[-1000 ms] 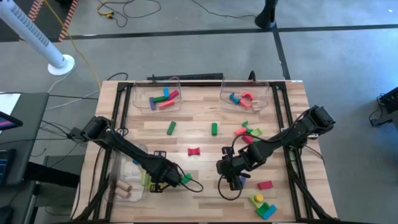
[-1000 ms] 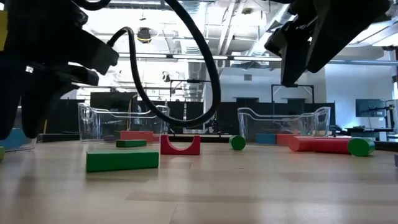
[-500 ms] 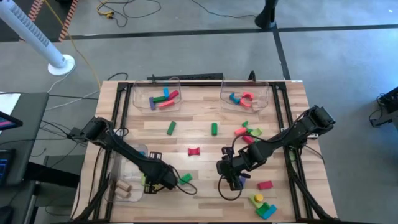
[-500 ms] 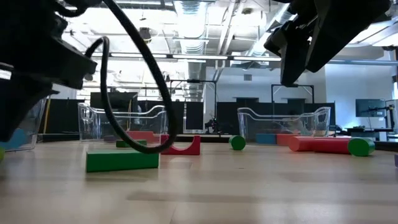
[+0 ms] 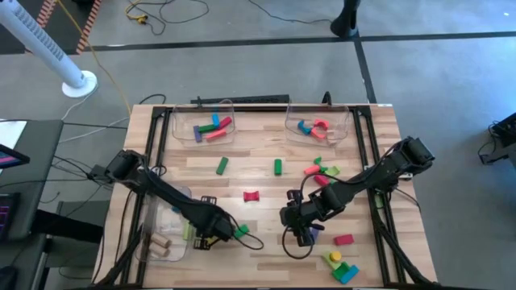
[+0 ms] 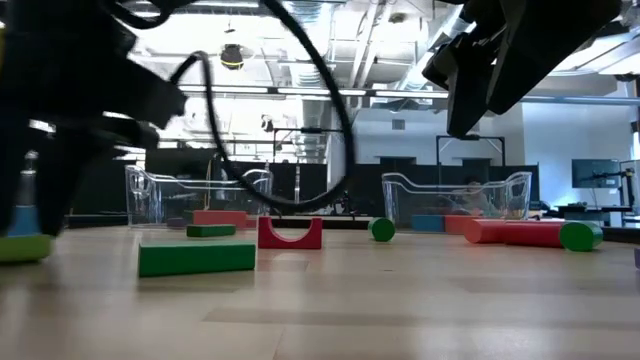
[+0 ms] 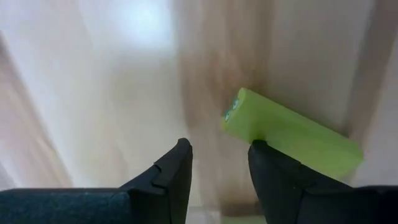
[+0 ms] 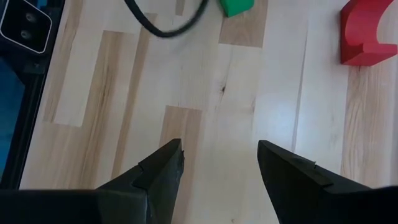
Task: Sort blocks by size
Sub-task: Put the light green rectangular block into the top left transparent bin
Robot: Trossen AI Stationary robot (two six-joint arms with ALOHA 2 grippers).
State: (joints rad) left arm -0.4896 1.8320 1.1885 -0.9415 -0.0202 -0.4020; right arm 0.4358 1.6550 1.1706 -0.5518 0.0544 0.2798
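My left gripper [image 7: 219, 163] has its jaws spread beside a lime block [image 7: 292, 132]; right gripper [image 8: 219, 163] spread over bare bench [image 8: 205, 93], red arch [image 8: 368, 31] near.

Wooden desk [image 5: 266, 173] of pale planks, framed by dark rails. Two clear plastic bins stand along its far edge, one toward the left [image 5: 201, 122] and one toward the right [image 5: 319, 122]; a third clear bin [image 5: 161, 229] sits at the near left corner. Grey floor around the desk, crossed by dark seams, with a yellow cable [image 5: 149, 14] and a white pedestal with round base [image 5: 78, 82] at upper left. Low view: the two far bins [image 6: 195, 192] [image 6: 455, 195] against a dim workshop with ceiling lights [image 6: 232, 55].
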